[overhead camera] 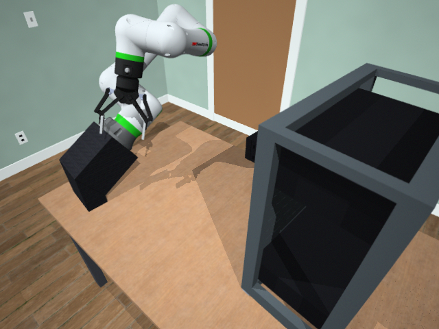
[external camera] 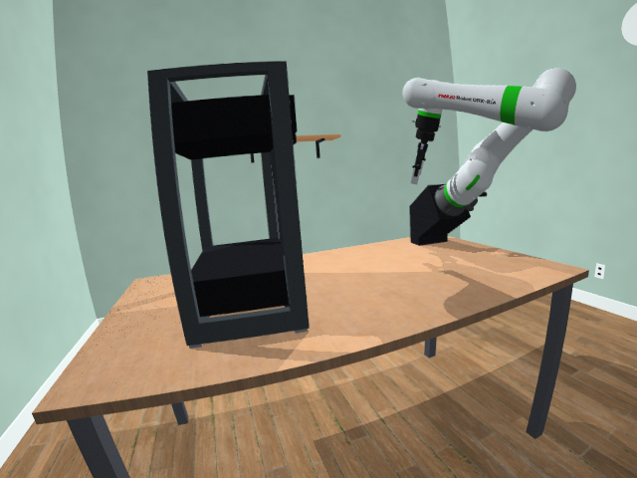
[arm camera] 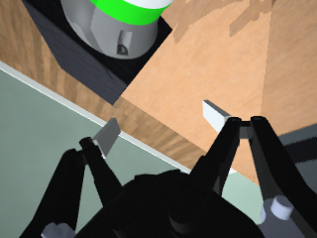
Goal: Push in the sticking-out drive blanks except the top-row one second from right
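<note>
Left of the top view: white six-joint arm with green bands (overhead camera: 161, 33) folded over its own slanted black base block (overhead camera: 95, 170) at the far-left corner of the light wooden table (overhead camera: 159, 240). The black linkage gripper (overhead camera: 122, 132) hangs pointing down just above the block, jaws spread to their full width, nothing between the pale fingertips. Wrist view confirms: only table, floor and the arm's own base show between the tips. Judgement: wide-open jaws suit no grasp here; the job is pushing, so the spread likely just reflects a rest pose, and a closed or single-finger contact may be better for pressing one blank.

Middle: open table, shadows only.

Right: tall dark grey open-frame rack (overhead camera: 269, 131) standing upright on the table, well apart from the gripper. Black storage chassis (external camera: 221, 125) sits in the rack's upper bay, a second black box (external camera: 239, 285) in the lower bay. The chassis front faces the arm's side; a black part (overhead camera: 251, 147) stands proud of the frame there. Individual blanks cannot be told apart in any view

Judgement: nothing pushed yet; approach not begun. Pushes should run straight into the chassis front, gently, since the tall rack could shift or tip
</note>
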`<state>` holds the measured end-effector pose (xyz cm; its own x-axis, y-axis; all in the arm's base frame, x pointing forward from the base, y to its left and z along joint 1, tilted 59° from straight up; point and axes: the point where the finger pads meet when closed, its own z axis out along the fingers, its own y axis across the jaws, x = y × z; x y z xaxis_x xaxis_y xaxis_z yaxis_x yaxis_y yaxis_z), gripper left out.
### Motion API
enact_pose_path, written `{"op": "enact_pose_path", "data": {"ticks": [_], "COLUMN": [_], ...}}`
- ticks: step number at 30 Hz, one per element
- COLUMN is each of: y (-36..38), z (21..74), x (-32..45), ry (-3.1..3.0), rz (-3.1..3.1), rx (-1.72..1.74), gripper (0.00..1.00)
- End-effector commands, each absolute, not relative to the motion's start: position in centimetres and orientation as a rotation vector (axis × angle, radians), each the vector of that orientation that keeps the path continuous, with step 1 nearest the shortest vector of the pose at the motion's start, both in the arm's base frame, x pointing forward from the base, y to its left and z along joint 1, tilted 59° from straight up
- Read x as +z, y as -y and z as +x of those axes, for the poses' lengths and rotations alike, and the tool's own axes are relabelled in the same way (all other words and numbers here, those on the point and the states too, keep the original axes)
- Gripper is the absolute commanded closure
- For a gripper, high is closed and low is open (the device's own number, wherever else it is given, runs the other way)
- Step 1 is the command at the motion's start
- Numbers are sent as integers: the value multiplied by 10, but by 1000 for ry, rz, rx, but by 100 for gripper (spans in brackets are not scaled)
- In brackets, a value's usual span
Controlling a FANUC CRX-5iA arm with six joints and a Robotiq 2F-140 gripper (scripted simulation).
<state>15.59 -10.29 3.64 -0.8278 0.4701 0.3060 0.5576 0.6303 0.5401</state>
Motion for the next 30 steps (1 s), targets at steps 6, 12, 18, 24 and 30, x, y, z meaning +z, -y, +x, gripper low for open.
{"op": "enact_pose_path", "data": {"ticks": [6,12,18,24,30], "y": [84,76,65,58,55], "z": [192,211,244,275,297], "x": [39,42,50,60,69], "ry": [2883,2975,3135,3295,3411], "rz": [-703,-617,-468,-318,-208], "rx": [-1129,-1201,-1300,-1365,-1390], "gripper": [0,0,0,0,0]}}
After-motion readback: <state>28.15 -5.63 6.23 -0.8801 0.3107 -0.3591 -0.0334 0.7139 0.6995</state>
